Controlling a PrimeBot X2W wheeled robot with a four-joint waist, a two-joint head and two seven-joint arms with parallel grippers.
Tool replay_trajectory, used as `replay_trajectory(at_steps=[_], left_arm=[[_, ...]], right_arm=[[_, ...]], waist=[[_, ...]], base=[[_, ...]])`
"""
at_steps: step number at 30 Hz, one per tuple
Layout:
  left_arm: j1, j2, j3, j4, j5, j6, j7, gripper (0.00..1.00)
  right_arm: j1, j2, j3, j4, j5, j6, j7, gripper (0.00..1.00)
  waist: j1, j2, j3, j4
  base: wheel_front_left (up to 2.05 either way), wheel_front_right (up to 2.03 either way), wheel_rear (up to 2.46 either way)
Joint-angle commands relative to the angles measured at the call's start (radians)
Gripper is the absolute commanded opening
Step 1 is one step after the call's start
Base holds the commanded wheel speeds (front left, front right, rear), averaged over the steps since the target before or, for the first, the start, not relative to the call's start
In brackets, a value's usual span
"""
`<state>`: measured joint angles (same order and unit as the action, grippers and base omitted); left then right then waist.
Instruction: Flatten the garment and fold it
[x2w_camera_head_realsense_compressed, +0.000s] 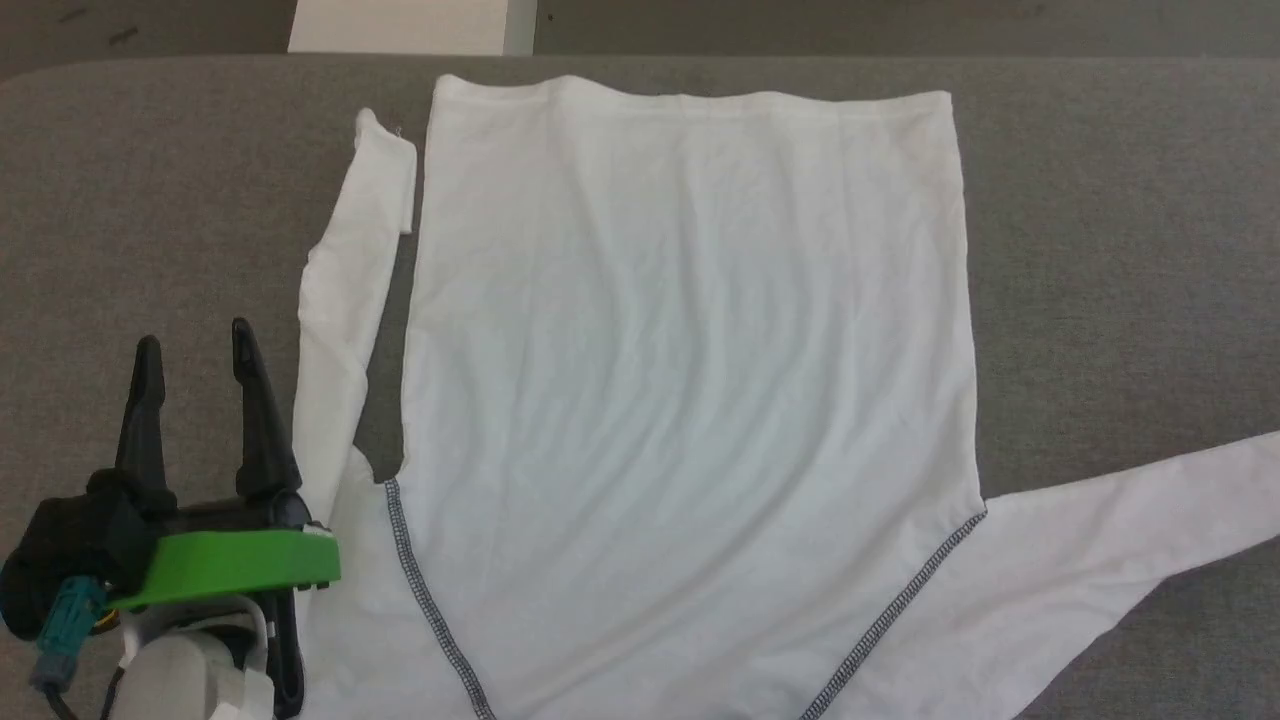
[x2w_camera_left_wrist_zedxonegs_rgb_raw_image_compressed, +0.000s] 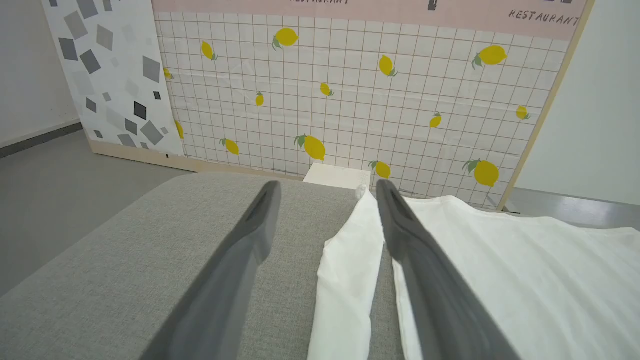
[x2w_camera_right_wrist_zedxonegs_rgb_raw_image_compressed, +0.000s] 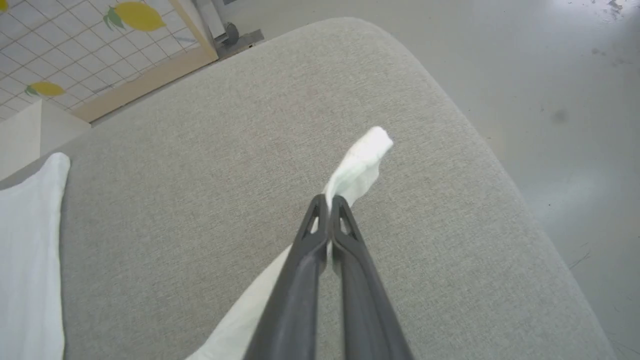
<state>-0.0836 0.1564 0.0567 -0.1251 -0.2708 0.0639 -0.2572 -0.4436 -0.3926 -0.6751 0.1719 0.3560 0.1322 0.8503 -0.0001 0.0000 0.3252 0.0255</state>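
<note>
The garment (x2w_camera_head_realsense_compressed: 690, 380), a white long-sleeved shirt with dark zigzag seams, lies spread flat on the grey padded table (x2w_camera_head_realsense_compressed: 1120, 260), hem at the far side. One sleeve runs along its left edge, the other stretches out to the right. My left gripper (x2w_camera_head_realsense_compressed: 195, 350) stands open at the lower left, just left of the left sleeve (x2w_camera_left_wrist_zedxonegs_rgb_raw_image_compressed: 350, 270), which lies on the table without being held. My right gripper (x2w_camera_right_wrist_zedxonegs_rgb_raw_image_compressed: 327, 201) is shut on the right sleeve (x2w_camera_right_wrist_zedxonegs_rgb_raw_image_compressed: 357, 167) near its cuff, whose end sticks up past the fingertips.
A white box (x2w_camera_head_realsense_compressed: 410, 25) stands beyond the table's far edge. A lemon-patterned tiled panel (x2w_camera_left_wrist_zedxonegs_rgb_raw_image_compressed: 350, 90) rises behind it. The table's rounded right corner (x2w_camera_right_wrist_zedxonegs_rgb_raw_image_compressed: 450, 100) drops to the grey floor (x2w_camera_right_wrist_zedxonegs_rgb_raw_image_compressed: 575, 75) close to my right gripper.
</note>
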Motion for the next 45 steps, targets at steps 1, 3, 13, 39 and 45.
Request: replay_trajectory(at_steps=[1, 3, 13, 39, 45], left_arm=[[0.016, -0.007, 0.008, 0.002, 0.011, -0.006, -0.005, 1.00], [0.028, -0.013, 0.015, 0.003, 0.014, -0.010, -0.005, 1.00], [0.076, -0.037, 0.050, -0.002, 0.026, -0.025, -0.005, 1.00], [0.079, -0.062, 0.047, 0.006, 0.051, -0.051, -0.005, 1.00], [0.052, -0.078, 0.034, 0.015, 0.041, -0.058, -0.005, 1.00]], right_arm=[[0.039, 0.007, -0.028, -0.025, -0.005, -0.002, -0.002, 0.00], [0.083, 0.007, -0.067, -0.049, -0.009, -0.002, 0.008, 0.00], [0.153, 0.020, -0.079, -0.167, -0.036, -0.002, 0.014, 0.00], [0.145, 0.266, 1.053, -0.389, 0.175, -0.002, 0.006, 0.00], [0.000, 0.319, 1.255, -0.141, 0.162, -0.002, -0.091, 0.00]], waist=[[0.0001, 0.0000, -0.061, -0.017], [0.0001, 0.0000, -0.075, -0.019], [0.0001, 0.0000, -0.126, -0.020], [0.0001, 0.0000, -0.151, 0.058], [0.0001, 0.0000, -0.124, 0.121]], base=[[0.00, 0.00, 0.00], [0.00, 0.00, 0.00], [0.00, 0.00, 0.00], [0.00, 0.00, 0.00], [0.00, 0.00, 0.00]])
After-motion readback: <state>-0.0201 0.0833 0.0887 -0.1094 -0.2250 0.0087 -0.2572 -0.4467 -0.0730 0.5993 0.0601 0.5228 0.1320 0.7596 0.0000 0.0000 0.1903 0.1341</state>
